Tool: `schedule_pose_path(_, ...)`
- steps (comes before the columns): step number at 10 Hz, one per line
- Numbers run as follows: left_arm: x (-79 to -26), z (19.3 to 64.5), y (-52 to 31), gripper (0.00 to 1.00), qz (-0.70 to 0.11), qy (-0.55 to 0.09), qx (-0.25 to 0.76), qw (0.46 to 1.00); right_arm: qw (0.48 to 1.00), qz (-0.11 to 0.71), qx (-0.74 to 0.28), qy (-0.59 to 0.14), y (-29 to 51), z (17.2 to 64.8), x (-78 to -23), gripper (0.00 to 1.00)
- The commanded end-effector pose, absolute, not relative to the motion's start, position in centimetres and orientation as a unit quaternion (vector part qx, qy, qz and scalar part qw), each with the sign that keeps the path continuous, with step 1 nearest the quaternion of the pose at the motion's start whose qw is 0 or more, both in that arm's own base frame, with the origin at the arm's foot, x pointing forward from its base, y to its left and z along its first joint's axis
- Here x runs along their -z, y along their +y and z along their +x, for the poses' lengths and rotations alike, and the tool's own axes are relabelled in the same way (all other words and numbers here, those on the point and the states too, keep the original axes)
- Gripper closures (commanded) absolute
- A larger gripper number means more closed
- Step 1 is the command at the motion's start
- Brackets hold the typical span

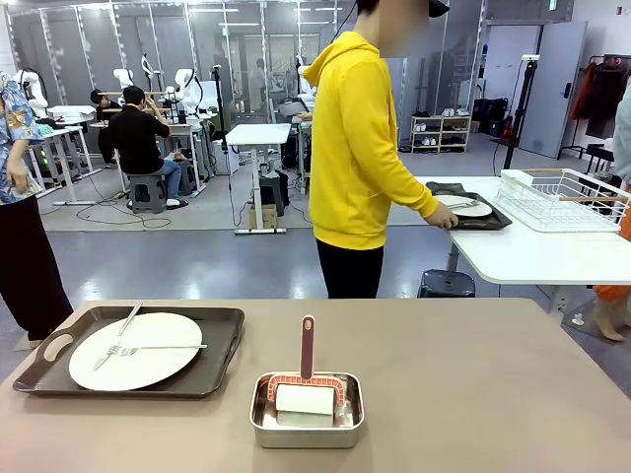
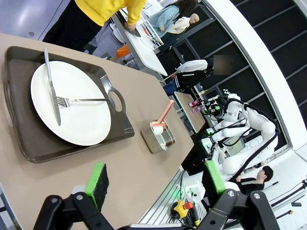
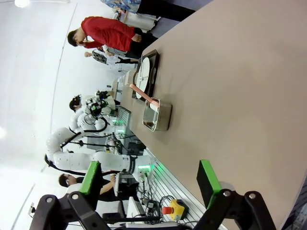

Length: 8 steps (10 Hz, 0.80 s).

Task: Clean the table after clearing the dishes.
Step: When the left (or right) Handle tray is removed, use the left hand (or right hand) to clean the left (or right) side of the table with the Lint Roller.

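left gripper [image 2: 156,178] spread wide over the table [image 2: 132,165], plate [image 2: 76,112] with cutlery [image 2: 79,100] on a tray [image 2: 29,143] just ahead, right gripper [image 3: 149,178] spread too, steel pan [image 3: 160,117], perhaps holding a brush [image 3: 144,95], farther ahead

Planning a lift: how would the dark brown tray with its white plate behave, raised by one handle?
The dark brown rectangular tray looks rigid. Tilted, its round white plate might slide; the loose silver cutlery may slip off.
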<state>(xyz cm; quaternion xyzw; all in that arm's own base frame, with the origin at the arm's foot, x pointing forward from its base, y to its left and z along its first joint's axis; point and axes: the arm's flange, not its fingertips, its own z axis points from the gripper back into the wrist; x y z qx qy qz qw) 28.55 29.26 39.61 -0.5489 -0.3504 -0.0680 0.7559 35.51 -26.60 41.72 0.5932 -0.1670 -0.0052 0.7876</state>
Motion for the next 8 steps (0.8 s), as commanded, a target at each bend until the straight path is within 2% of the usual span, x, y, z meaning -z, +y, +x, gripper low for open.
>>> schedule_pose_path(1,-39.7,28.2,29.4,0.00,-0.550,-0.355,0.071,0.753,0.820,0.537,-0.079,-0.182,-23.3,35.2,-48.8,0.00)
schedule_pose_path(4,-39.7,28.2,29.4,0.00,-0.550,-0.355,0.071,0.753,0.857,0.444,-0.208,-0.158,-14.5,37.1,-54.3,0.00)
schedule_pose_path(5,-39.7,28.2,29.4,0.00,-0.550,-0.355,0.071,0.753,0.873,0.391,-0.253,-0.147,-11.7,37.9,-55.7,0.00)
schedule_pose_path(8,-39.7,28.2,29.4,0.00,-0.550,-0.355,0.071,0.753,0.880,0.258,-0.387,-0.095,-0.3,40.3,-57.2,0.00)
